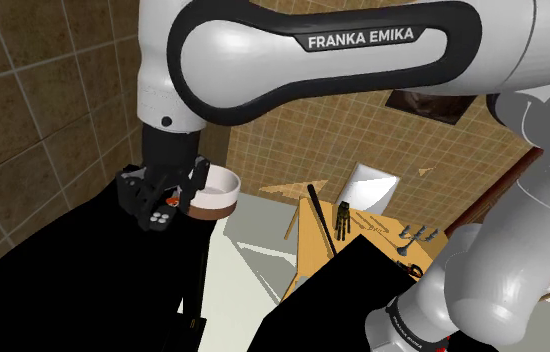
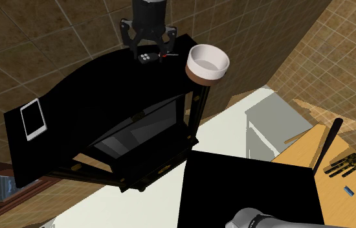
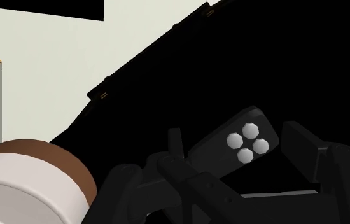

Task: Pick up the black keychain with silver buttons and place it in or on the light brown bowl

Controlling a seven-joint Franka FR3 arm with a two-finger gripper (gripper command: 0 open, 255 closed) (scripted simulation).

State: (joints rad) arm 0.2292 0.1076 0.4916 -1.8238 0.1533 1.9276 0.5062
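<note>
Not gripping the keychain [image 3: 247, 145] yet, apparently. Gripper [image 3: 234, 135] open around the keychain, one black finger a little off each end, nothing else between them. Hard to make out against the black table [image 2: 92, 97], but still resting on it.

Just beside the bowl [image 2: 204, 77], not yet over it, and inward from the table corner where the bowl sits.

Risky from here:
- Askew between the open fingers, so liable to pivot or slip out as they close.
- Could clip the bowl's wall and shove the bowl off the corner if carried straight across without rising first.
- Might land short, on the table beside the bowl, if released before centring above the rim.
</note>
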